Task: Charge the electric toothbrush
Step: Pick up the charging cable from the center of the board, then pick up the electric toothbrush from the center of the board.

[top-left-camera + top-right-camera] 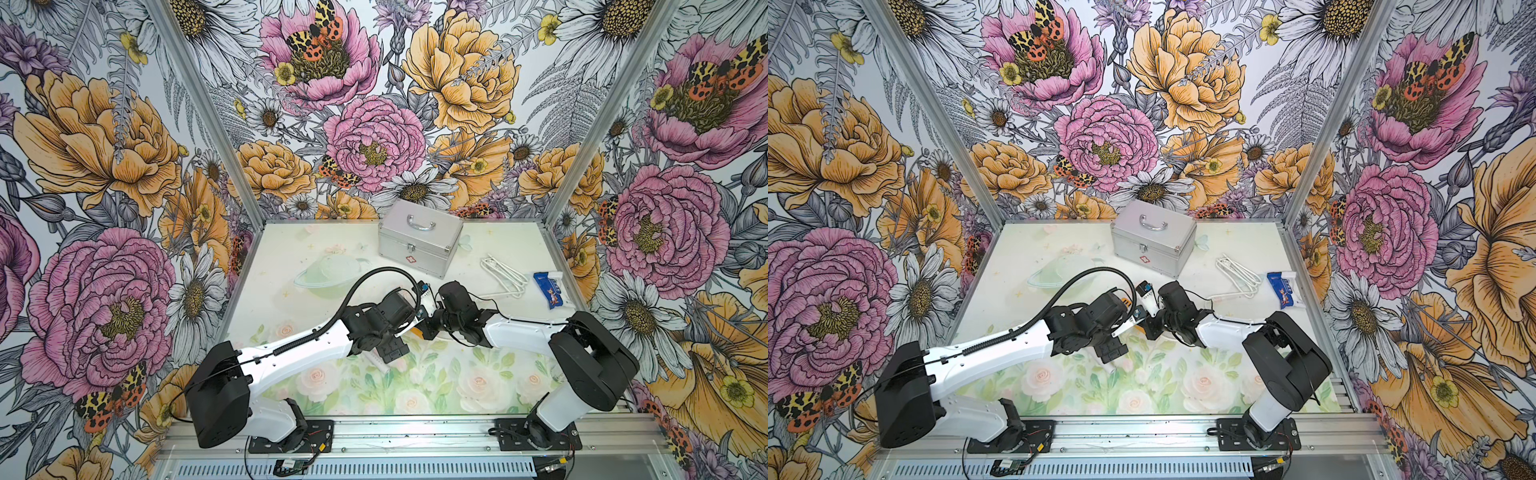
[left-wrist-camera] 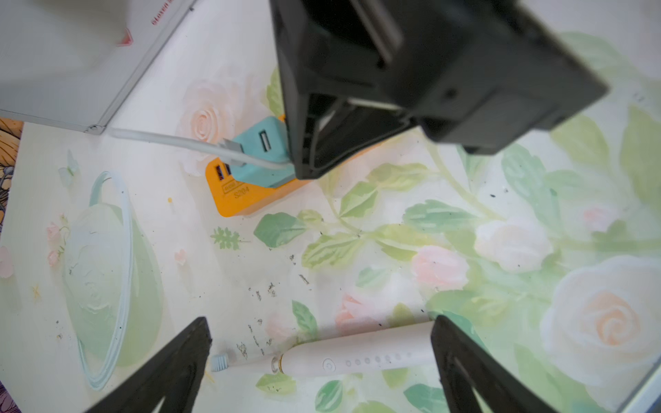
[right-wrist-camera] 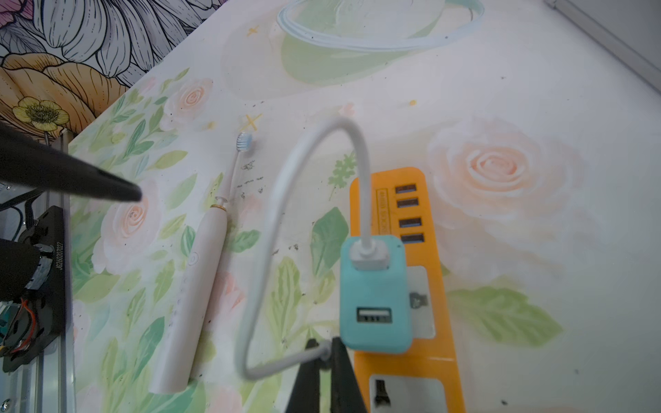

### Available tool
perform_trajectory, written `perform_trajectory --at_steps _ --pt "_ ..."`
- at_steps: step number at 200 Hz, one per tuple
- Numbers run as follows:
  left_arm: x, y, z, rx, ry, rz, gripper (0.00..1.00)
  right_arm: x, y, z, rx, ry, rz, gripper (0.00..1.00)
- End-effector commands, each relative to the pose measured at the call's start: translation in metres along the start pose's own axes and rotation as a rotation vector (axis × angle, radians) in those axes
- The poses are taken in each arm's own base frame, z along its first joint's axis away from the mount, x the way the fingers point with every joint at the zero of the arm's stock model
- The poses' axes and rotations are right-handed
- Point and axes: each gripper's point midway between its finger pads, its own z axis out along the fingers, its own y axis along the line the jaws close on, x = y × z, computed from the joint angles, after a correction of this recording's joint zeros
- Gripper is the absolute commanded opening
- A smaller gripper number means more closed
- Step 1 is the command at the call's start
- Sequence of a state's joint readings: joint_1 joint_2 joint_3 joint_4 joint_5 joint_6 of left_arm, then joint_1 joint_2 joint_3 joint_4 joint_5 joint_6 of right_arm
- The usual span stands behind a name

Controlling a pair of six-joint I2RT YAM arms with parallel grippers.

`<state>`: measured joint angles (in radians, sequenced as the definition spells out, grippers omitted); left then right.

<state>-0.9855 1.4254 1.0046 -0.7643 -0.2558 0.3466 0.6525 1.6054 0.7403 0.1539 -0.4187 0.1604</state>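
Your left hand (image 2: 320, 321) is closest to the lens. Its two dark fingers (image 2: 171, 368) are spread as wide as they go and hold nothing. Between them in that view the toothbrush (image 2: 357, 359) lies flat on its side on the counter (image 2: 200, 257). Its brush head is near one finger, and the end of its handle is hidden behind the other. Neither finger touches it.

Your right hand (image 3: 323, 345) is closed tight and pinches the free end of the white cable (image 3: 272, 221). From there the cable arcs up and over to a plug seated in the teal adapter (image 3: 373, 296), which stands on the orange strip (image 3: 429, 214). In the right wrist view, the toothbrush (image 3: 200, 279) lies roughly parallel to the strip, on its left, apart from both the strip and the cable.

Farther back in both top views, a metal case (image 1: 419, 237) stands near the rear wall. A blue packet (image 1: 550, 289) lies off to the right.
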Motion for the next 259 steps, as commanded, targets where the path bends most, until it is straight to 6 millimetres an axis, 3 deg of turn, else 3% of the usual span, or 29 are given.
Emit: perform_trajectory --at_steps 1,73,144,259 --pt "0.014 -0.007 0.004 -0.005 0.113 0.124 0.97 -0.015 -0.006 0.000 0.024 -0.025 -0.002 0.00" --pt "0.035 -0.010 -0.003 0.044 0.208 0.177 0.97 -0.015 -0.009 0.000 0.030 -0.026 0.000 0.00" --pt "0.070 -0.022 0.017 0.093 0.316 0.185 0.96 -0.020 -0.005 -0.002 0.015 -0.036 -0.001 0.00" --pt "0.069 -0.039 0.060 0.170 0.351 0.241 0.90 -0.022 -0.005 -0.004 0.023 -0.043 -0.003 0.00"
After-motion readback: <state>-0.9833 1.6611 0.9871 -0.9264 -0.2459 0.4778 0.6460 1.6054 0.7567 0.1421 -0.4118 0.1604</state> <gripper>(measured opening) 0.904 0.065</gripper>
